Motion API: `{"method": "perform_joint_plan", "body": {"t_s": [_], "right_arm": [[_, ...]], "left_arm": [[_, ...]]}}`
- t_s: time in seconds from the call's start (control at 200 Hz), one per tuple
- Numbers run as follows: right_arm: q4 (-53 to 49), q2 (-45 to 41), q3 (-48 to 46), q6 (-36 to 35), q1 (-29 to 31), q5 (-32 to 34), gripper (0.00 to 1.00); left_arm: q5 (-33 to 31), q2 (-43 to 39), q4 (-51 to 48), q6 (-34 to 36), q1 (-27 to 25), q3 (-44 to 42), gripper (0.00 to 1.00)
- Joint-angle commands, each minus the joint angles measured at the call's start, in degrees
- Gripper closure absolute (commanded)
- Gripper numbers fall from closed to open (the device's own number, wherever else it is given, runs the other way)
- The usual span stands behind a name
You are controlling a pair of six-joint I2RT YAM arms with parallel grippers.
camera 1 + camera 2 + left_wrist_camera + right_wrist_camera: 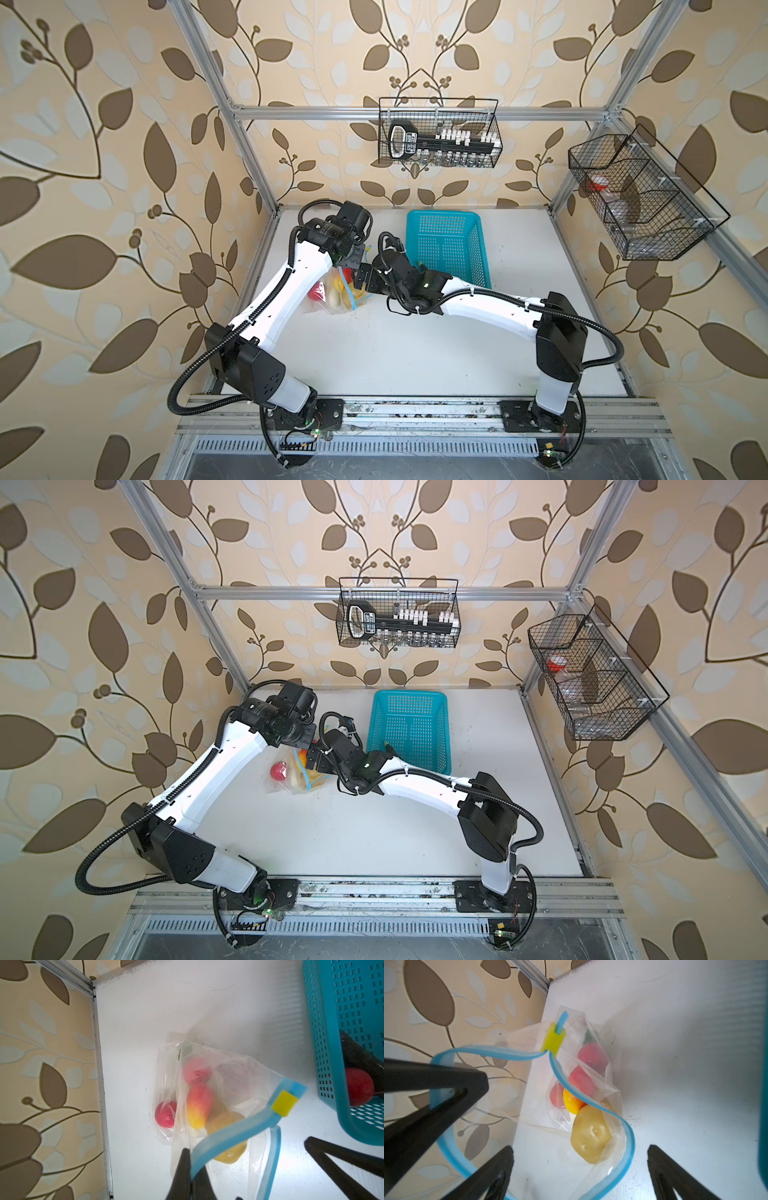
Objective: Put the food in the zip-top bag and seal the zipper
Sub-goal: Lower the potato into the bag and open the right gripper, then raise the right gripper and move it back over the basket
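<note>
Filling step: left hand (192, 1154) clamps the zipper (228, 1132), zip-top bag (239, 1068) open; right hand (579, 1148) spread, empty. Next, probably the tomato (359, 1086) in the basket (324, 1022).

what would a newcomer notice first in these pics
The clear zip-top bag of bright toy food stands out on the left side of the table, its blue zipper pinched by the shut left gripper. The right gripper hovers open over a yellow potato at the bag's mouth. Beside it, the turquoise basket holds a red tomato and a dark piece, likely the eggplant.
</note>
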Motion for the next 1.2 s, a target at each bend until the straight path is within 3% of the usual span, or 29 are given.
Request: {"method": "perform_joint_plan", "body": {"t_s": [0.0,0.6,1.195], "right_arm": [[-1.48,-3.25,-1.94,-0.55,0.27,2.77,0.00],[-8.47,-10.29,-5.06,-3.39,-3.34,8.46,0.00],[-23.12,-7.92,1.11,-6.09,-13.42,3.29,0.05]], "left_arm": [[-1.61,-2.71,0.86,-0.76,0.87,-0.80,1.00],[-1.25,-0.90,0.91,-0.52,0.96,-0.70,1.00],[-2.71,-1.31,1.99,0.46,1.14,-2.37,1.00]]}}
